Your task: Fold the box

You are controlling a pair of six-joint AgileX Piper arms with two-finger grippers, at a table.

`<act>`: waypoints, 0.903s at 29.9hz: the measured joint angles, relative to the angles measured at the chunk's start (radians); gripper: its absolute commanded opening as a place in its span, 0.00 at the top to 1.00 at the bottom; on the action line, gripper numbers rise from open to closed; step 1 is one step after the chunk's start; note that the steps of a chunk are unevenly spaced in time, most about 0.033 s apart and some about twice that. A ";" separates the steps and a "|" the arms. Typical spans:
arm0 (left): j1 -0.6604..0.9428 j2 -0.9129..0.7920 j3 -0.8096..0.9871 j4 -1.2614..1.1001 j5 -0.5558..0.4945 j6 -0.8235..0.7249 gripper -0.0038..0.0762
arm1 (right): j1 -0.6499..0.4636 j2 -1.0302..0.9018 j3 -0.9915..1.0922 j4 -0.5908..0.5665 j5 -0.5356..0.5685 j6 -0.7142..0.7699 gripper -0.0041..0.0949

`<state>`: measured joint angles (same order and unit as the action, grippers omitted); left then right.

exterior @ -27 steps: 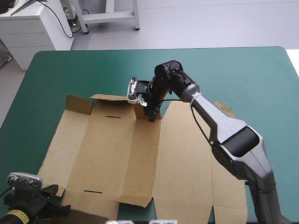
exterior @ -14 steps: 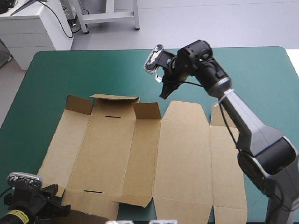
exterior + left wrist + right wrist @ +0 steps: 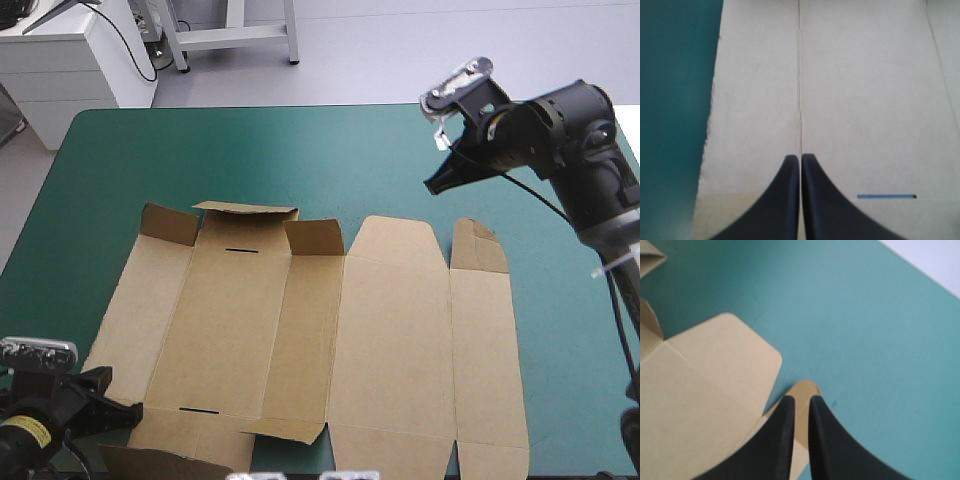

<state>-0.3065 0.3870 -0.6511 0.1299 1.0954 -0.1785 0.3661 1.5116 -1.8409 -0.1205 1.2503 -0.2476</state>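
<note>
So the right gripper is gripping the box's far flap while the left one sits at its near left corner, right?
Not quite. The right gripper grips nothing: the high view shows it clear of the box, over the cover beyond its far edge. The left gripper does sit at the near left corner.

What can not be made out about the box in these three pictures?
High view: the picture's bottom edge cuts off the near edge of the box, and the left gripper covers its near left corner.
Left wrist view: the box's far flaps lie outside the picture.
Right wrist view: the right gripper hides part of a narrow flap.
</note>
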 measured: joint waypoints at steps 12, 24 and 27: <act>0.000 0.474 -0.313 0.046 -0.045 0.009 0.96 | -0.220 -0.436 0.584 0.005 -0.066 0.083 0.95; 0.260 0.782 -0.466 -0.196 -0.070 0.250 0.93 | -0.312 -0.706 0.861 0.036 -0.102 0.158 0.98; 0.451 0.825 -0.470 -0.396 -0.030 0.406 0.93 | -0.312 -0.728 0.928 0.078 -0.135 0.163 0.98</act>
<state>0.1443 1.2117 -1.1209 -0.2662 1.0657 0.2270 0.0539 0.7838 -0.9126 -0.0430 1.1156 -0.0848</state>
